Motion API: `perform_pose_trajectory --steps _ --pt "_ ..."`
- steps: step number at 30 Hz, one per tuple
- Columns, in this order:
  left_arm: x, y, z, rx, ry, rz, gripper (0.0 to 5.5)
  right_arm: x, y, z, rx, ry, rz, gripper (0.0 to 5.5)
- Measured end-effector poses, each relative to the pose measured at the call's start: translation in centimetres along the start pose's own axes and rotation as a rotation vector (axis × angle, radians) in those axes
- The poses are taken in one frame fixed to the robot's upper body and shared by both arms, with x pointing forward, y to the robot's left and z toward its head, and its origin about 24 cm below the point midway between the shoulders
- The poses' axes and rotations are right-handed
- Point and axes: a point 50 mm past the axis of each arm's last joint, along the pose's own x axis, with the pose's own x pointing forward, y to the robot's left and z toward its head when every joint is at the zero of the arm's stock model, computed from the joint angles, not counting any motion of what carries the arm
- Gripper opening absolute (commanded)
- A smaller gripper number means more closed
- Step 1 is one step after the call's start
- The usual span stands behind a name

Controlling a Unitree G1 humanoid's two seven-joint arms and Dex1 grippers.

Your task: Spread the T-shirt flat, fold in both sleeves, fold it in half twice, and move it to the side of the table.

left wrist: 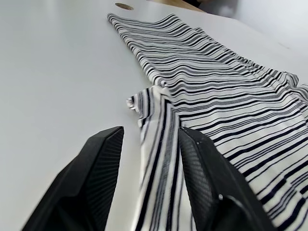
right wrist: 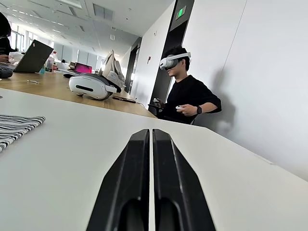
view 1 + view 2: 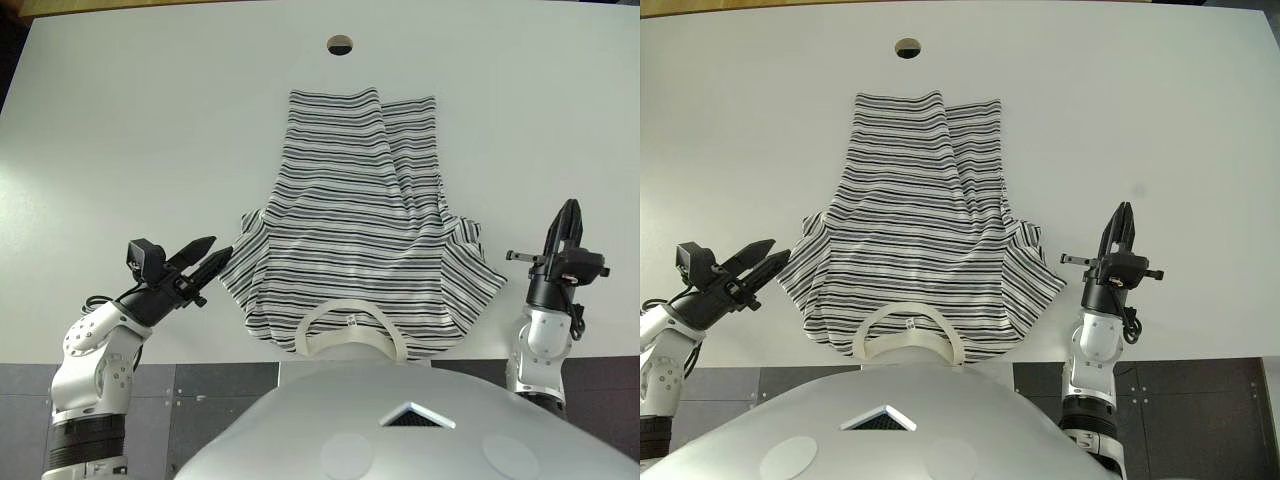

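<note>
A black-and-white striped T-shirt (image 3: 365, 220) lies on the white table (image 3: 130, 150), collar at the near edge and hem toward the far side, with a lengthwise crease and both sleeves bunched. My left gripper (image 3: 212, 254) hovers open beside the left sleeve (image 1: 149, 103), its fingers (image 1: 103, 163) either side of the sleeve's edge, touching nothing. My right gripper (image 3: 570, 222) stands shut and empty to the right of the right sleeve (image 3: 470, 262), pointing away over bare table; in its wrist view the fingers (image 2: 166, 183) are pressed together.
A round cable hole (image 3: 340, 44) sits in the table beyond the shirt's hem. Bare table surface stretches wide to the left and right of the shirt. The near table edge (image 3: 200, 362) runs just below both grippers.
</note>
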Motion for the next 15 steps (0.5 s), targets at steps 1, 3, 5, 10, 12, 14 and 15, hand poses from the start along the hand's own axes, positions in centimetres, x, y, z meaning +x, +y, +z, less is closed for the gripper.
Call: perform_pose_trajectory --steps 1,3,5,10,12,14,15 --pt "-0.1 -0.1 -0.3 -0.001 0.023 -0.011 2.10 -0.1 -0.1 0.0 -0.001 0.006 -0.003 0.10" --pt "-0.4 -0.5 -1.3 -0.001 0.104 -0.061 2.10 -0.4 -0.2 0.0 -0.003 0.009 -0.011 0.10" --pt "-0.6 -0.2 -1.4 0.039 0.139 -0.079 2.10 -0.6 -0.3 0.0 -0.005 0.016 -0.019 0.10" --pt "-0.4 0.1 -1.5 0.100 0.167 -0.095 1.76 -0.8 -0.5 0.1 -0.009 0.017 -0.030 0.10" --pt "-0.4 0.3 -1.5 0.108 0.167 -0.093 1.40 -0.9 -0.7 0.2 -0.011 0.019 -0.034 0.10" --pt "-0.3 0.5 -1.4 0.118 0.173 -0.092 1.03 -1.1 -0.9 0.1 -0.015 0.023 -0.041 0.10" --pt "-0.3 0.5 -1.4 0.118 0.174 -0.092 0.83 -1.1 -1.0 0.2 -0.015 0.021 -0.044 0.10"
